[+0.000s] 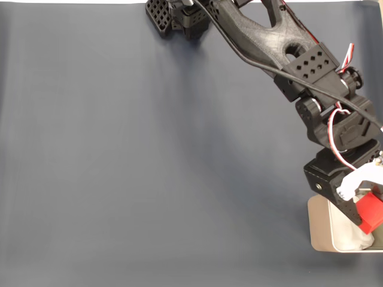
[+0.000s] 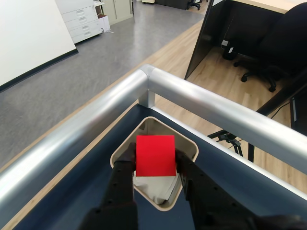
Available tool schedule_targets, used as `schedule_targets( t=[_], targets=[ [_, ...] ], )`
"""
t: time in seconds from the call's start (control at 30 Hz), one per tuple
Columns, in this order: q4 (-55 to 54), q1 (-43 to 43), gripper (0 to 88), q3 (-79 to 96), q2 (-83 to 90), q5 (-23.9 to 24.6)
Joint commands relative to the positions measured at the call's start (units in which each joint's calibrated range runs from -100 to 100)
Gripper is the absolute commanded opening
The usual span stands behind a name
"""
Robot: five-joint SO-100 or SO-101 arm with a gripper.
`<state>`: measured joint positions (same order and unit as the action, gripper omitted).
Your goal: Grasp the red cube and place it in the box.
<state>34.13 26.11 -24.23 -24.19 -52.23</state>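
Note:
My gripper (image 2: 154,160) is shut on the red cube (image 2: 155,155), one black finger (image 2: 125,165) pressed to each side. The cube hangs above the box (image 2: 189,148), a beige container with rounded corners and pale lining showing under the cube. In the fixed view the gripper (image 1: 366,210) holds the red cube (image 1: 371,214) over the box (image 1: 320,230) at the lower right of the table. Whether the cube touches the lining is hidden.
The box sits in the table's corner, close to the silver metal rail (image 2: 201,100) that borders the dark blue mat (image 1: 149,155). Beyond the rail the floor drops away. The arm's base (image 1: 179,15) stands at the top of the fixed view.

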Motion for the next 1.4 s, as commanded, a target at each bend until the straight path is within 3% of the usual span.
schedule_targets(
  t=[0.0, 1.03, 1.1, 1.23, 1.37],
  targets=[
    [-1.5, -0.5, 6.9, -4.0, 0.6, 0.2],
    [-1.7, -1.1, 8.4, -4.0, 0.2, 1.5],
    [-2.2, -1.1, 14.1, -4.0, 0.2, 2.3],
    [-2.5, -1.2, 35.4, -3.9, 0.4, 3.5],
    [-4.1, -1.1, 43.1, -4.0, 0.6, 3.1]
  ],
)
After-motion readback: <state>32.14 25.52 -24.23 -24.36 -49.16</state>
